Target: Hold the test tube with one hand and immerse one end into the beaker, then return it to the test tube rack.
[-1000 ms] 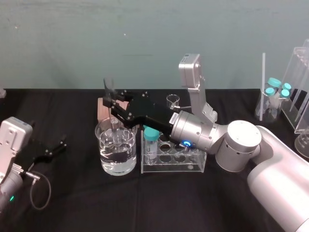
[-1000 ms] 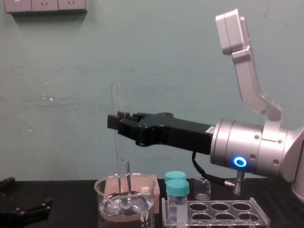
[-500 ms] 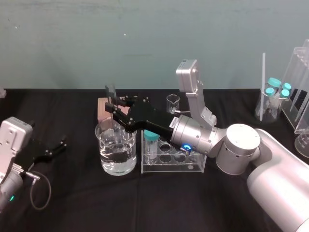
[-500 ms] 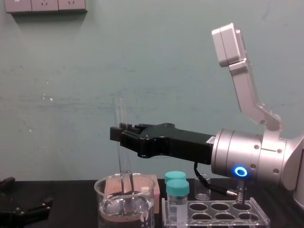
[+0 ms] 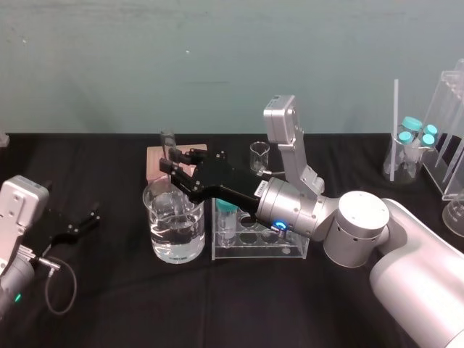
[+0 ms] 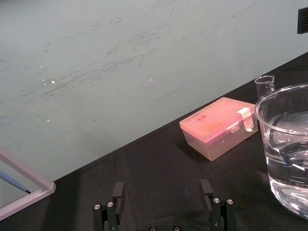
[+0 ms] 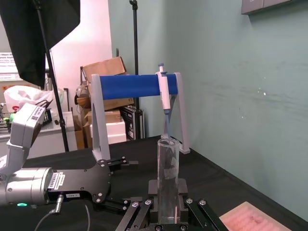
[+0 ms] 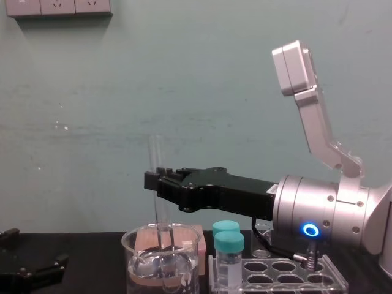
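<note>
My right gripper (image 5: pixel 172 164) is shut on the test tube (image 8: pixel 157 184), a long clear glass tube that it holds upright over the beaker (image 5: pixel 175 228). The tube's lower end dips into the water inside the beaker (image 8: pixel 162 264). In the right wrist view the test tube (image 7: pixel 168 178) stands between the fingers of the right gripper (image 7: pixel 168 220). The clear test tube rack (image 5: pixel 261 245) sits just right of the beaker, under the right arm. My left gripper (image 5: pixel 78 225) rests open at the table's left, with nothing between its fingers (image 6: pixel 118 191).
A pink tip box (image 5: pixel 155 161) lies behind the beaker, and a tiny beaker (image 5: pixel 259 152) behind the rack. A teal-capped vial (image 8: pixel 228 246) stands in the rack's left end. More teal-capped vials (image 5: pixel 415 138) and an acrylic stand (image 5: pixel 449 123) are at the far right.
The right gripper has come down with the test tube, so its lower end sits deeper in the beaker's water. The left arm has not moved.
</note>
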`<act>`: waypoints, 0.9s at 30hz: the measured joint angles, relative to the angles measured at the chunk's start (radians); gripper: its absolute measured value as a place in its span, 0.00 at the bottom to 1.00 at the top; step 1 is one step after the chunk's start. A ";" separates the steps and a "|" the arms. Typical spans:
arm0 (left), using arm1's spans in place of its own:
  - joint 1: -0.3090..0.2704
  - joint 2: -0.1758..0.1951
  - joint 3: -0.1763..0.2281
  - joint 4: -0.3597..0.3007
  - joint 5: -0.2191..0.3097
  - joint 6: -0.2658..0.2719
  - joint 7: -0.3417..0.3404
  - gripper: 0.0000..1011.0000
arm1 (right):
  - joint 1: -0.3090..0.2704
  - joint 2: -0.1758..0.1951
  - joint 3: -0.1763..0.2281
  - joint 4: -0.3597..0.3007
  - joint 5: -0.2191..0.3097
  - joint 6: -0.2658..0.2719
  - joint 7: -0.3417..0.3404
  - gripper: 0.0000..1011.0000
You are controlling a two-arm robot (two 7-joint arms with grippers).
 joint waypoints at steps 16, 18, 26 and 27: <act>0.000 0.000 0.000 0.000 0.000 0.000 0.000 0.99 | -0.002 -0.004 0.004 0.012 -0.013 -0.004 -0.004 0.22; 0.000 0.000 0.000 0.000 0.000 0.000 0.000 0.99 | -0.002 -0.005 0.004 0.013 -0.014 -0.004 -0.004 0.22; 0.000 0.000 0.000 0.000 0.000 0.000 0.000 0.99 | -0.001 -0.007 0.007 0.020 -0.016 -0.006 -0.002 0.22; 0.000 0.000 0.000 0.000 0.000 0.000 0.000 0.99 | -0.001 -0.007 0.007 0.020 -0.017 -0.006 -0.001 0.22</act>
